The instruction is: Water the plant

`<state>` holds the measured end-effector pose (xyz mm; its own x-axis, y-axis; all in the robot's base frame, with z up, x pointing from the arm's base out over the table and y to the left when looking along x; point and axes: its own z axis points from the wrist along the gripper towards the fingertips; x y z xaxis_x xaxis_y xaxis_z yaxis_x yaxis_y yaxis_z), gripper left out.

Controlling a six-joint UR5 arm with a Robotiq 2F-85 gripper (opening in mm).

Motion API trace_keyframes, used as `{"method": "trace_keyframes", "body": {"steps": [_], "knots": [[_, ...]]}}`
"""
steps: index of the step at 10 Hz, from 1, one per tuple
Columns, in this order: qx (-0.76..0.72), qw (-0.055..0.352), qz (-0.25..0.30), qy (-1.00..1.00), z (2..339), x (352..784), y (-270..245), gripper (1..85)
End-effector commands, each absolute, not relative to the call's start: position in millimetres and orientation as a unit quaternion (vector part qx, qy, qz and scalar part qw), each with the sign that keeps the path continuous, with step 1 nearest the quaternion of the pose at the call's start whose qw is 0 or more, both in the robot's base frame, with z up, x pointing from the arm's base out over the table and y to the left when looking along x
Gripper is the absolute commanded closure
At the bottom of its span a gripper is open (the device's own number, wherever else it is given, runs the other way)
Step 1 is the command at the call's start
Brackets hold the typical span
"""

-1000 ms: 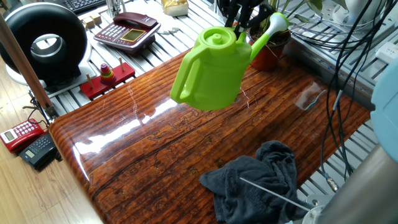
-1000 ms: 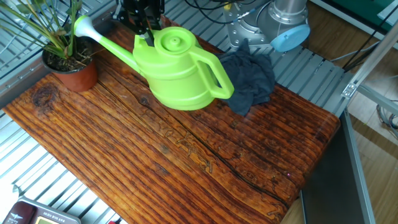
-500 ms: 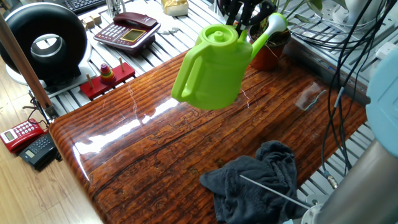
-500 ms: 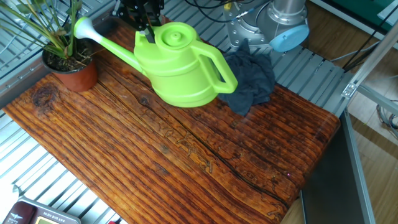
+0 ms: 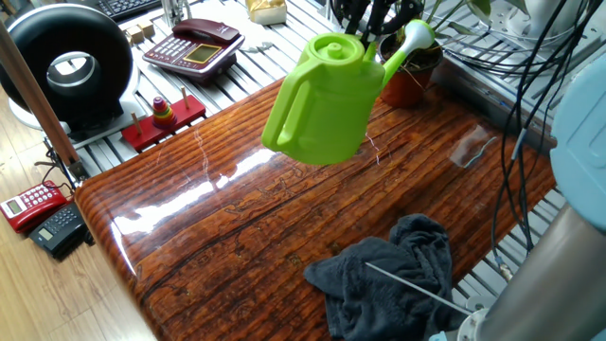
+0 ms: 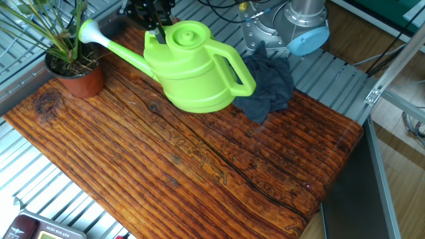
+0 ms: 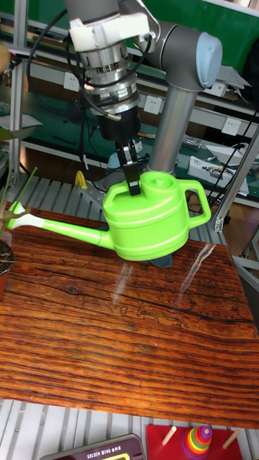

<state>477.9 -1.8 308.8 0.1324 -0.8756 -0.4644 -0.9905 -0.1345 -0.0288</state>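
Observation:
A bright green watering can hangs above the wooden table, tilted toward its spout. My gripper is shut on the can's top rim beside the lid, on the spout side. The white spout tip reaches over the plant, whose thin green leaves rise from a terracotta pot at the table's corner. In the tall fixed view only the pot's edge and a few leaves show at the left border.
A dark grey cloth lies crumpled on the table near the robot base. Off the table stand a red stacking toy, a red phone and a black ring-shaped device. Cables hang behind the plant.
The can's body and handle end have risen a little while the spout tip stayed over the plant, so the can tilts more toward the spout.

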Motion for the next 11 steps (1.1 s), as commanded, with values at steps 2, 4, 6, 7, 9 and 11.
{"method": "trace_keyframes", "body": {"steps": [2, 4, 6, 7, 9, 11], "knots": [[-0.733, 0.192, 0.185, 0.626, 318.2, 480.7, 6.2, 84.7], [-0.729, 0.199, 0.189, 0.627, 320.6, 481.5, 9.6, 84.7], [-0.728, 0.205, 0.193, 0.625, 322.9, 482.6, 11.5, 84.7], [-0.727, 0.210, 0.197, 0.623, 325.4, 482.7, 12.8, 84.7], [-0.726, 0.219, 0.205, 0.619, 330.0, 482.4, 14.0, 84.7], [-0.725, 0.221, 0.207, 0.619, 331.2, 482.4, 13.8, 84.7]]}}
